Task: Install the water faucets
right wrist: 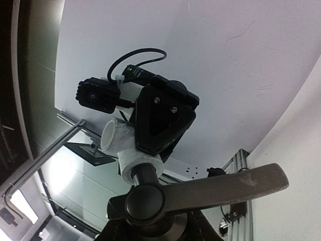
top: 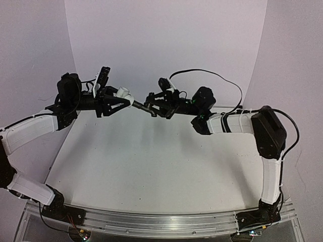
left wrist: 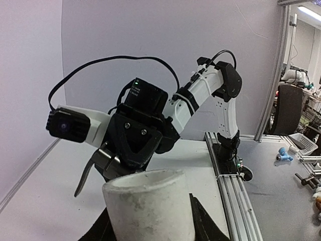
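White fitting; seemingly dark grey tap

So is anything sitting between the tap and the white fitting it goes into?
Nothing visible. The tap, in the jaws of the right gripper, meets the white fitting, held by the left gripper, in mid-air above the table. In the right wrist view its stem sits at the fitting's mouth.

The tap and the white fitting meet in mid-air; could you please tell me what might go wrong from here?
If the right gripper slips on the dark tap, it would drop, since both parts hang well above the table. The two arms do not look in line in the top view, so pushing the tap against the white fitting may jam it or twist the fitting in the left gripper.
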`<state>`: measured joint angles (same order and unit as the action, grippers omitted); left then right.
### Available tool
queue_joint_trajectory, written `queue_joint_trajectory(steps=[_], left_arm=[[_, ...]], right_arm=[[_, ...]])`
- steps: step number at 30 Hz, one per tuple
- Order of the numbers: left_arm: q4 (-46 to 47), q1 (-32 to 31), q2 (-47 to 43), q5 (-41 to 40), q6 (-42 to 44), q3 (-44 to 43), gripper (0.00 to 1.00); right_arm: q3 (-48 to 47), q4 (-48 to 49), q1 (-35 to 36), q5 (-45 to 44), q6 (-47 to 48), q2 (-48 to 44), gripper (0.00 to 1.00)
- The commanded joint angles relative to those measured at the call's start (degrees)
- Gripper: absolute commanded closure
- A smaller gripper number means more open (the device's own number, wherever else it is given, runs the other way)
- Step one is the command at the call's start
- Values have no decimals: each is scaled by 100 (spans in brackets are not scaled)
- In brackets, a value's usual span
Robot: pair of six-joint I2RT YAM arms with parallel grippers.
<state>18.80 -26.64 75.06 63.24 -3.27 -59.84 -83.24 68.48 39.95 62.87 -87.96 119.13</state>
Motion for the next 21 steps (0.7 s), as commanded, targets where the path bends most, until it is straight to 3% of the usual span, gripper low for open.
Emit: queue_joint_trajectory(steps=[1, 3, 7, 10, 14, 16, 18, 21], left_arm=[[542, -429, -548, 926, -561, -20, 100], [546, -430, -802, 87, -1093, 178, 100], [513, -426, -1466, -2333, -2406, 671, 100], [251, -406, -1731, -3227, -3330, 767, 100], [-472, -380, -1575, -3541, -4203, 421, 100], [-903, -352, -1319, -3401, -4502, 99, 100], [-1084, -309, -1055, -3067, -4795, -159, 100], [-1104, -295, -742, -2539, -5233, -402, 100]], right_arm=[[57, 1514, -261, -805, -1608, 746, 76], [225, 1505, -296, -713, -1345, 688, 65], [852, 1215, -328, -491, -531, 316, 47], [1382, 1099, -330, -401, -112, 16, 37], [2027, 837, -330, -419, 683, -487, 31], [2210, 250, -325, -481, 1434, -803, 30], [2243, -861, -320, -697, 2610, -1322, 29], [1985, -3506, -118, -1643, 5161, -2163, 23]])
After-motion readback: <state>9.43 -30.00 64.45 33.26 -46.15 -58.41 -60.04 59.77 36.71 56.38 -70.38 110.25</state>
